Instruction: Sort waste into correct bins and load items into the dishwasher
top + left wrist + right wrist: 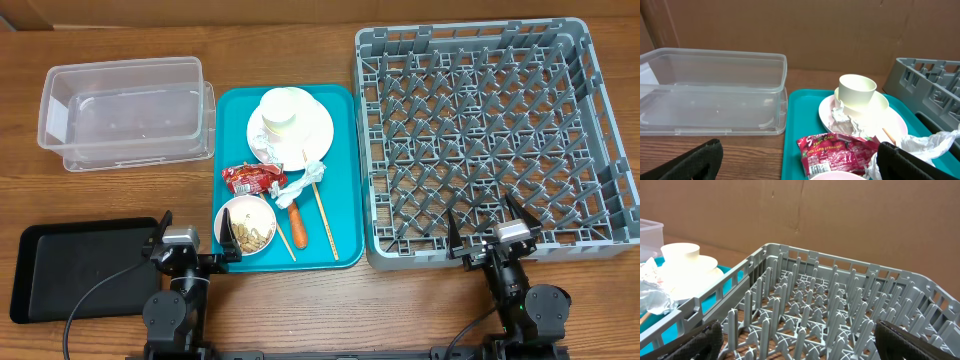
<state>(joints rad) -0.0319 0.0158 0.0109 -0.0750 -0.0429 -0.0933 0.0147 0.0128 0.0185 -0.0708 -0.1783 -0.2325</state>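
Observation:
On the teal tray (345, 180) sit a white plate (318, 127) with a white cup (285, 110) on it, a red snack wrapper (253, 179), crumpled white paper (305, 181), an orange carrot (298, 225), two chopsticks (323, 210) and a white bowl (245, 224) holding beige scraps. The clear tub (125, 110) is at the back left, the black tray (75, 268) at the front left. The grey dish rack (495, 140) is at the right. My left gripper (192, 248) is open by the bowl. My right gripper (492, 233) is open at the rack's front edge. The wrapper also shows in the left wrist view (832, 152).
A brown cardboard wall (840, 30) stands behind the table. The rack's upright pegs (805, 310) fill the right wrist view. Bare wooden table (300, 310) runs along the front edge between the two arms.

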